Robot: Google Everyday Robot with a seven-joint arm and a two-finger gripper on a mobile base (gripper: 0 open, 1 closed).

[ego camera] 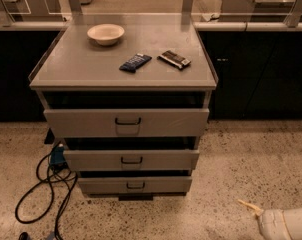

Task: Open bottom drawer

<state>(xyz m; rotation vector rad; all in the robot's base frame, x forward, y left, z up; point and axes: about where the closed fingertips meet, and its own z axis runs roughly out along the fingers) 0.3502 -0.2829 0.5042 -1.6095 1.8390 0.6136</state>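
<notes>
Tool at lower right, visible part touching nothing, well apart from bottom drawer; opening state cannot be told.

Robot's white-and-cream parallel-jaw gripper: bottom-right corner of camera view, low in frame, largely cut off by right and bottom edges. Rounded white plastic wrist housing enters from right edge, lies roughly level, points left. Slim cream-coloured pointed tip projects from housing's upper-left end, angled up and left. Darker seam rings housing near left end. Rest of arm outside frame. Gripper hangs free, apart from everything else in view.
</notes>
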